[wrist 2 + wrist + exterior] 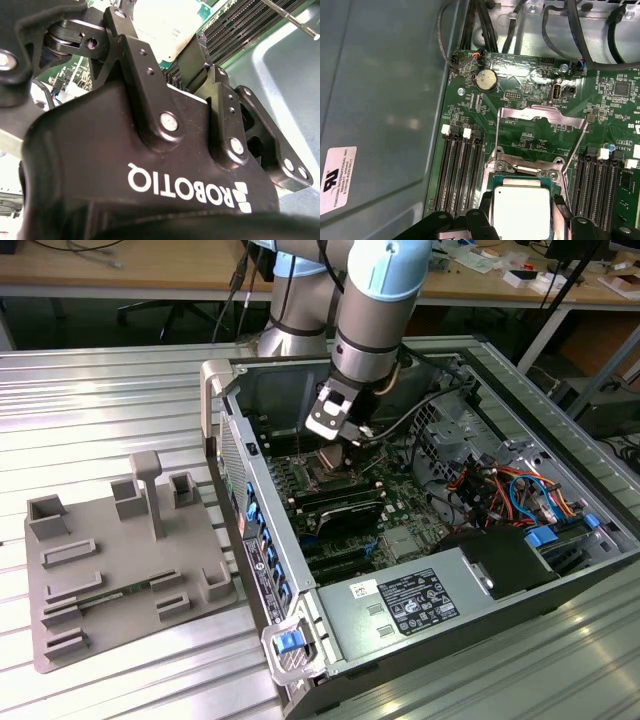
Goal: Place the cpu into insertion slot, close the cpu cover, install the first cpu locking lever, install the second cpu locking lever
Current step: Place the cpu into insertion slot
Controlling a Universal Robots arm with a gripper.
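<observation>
First wrist view, square silver-topped cpu (pixel 521 217), green rim, in end effector (pixel 522 203)

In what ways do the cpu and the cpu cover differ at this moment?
The cpu is a solid plate; the cpu cover is an open frame. The cpu is gripped by the gripper; the cpu cover is swung open, untouched. Both are silvery and squarish.

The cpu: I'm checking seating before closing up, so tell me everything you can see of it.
The cpu is a flat square chip with a pale silver metal top and thin green rim. It sits level over the insertion slot, held at two opposite edges by the gripper; the cpu cover stands open. Seating unclear.
</observation>
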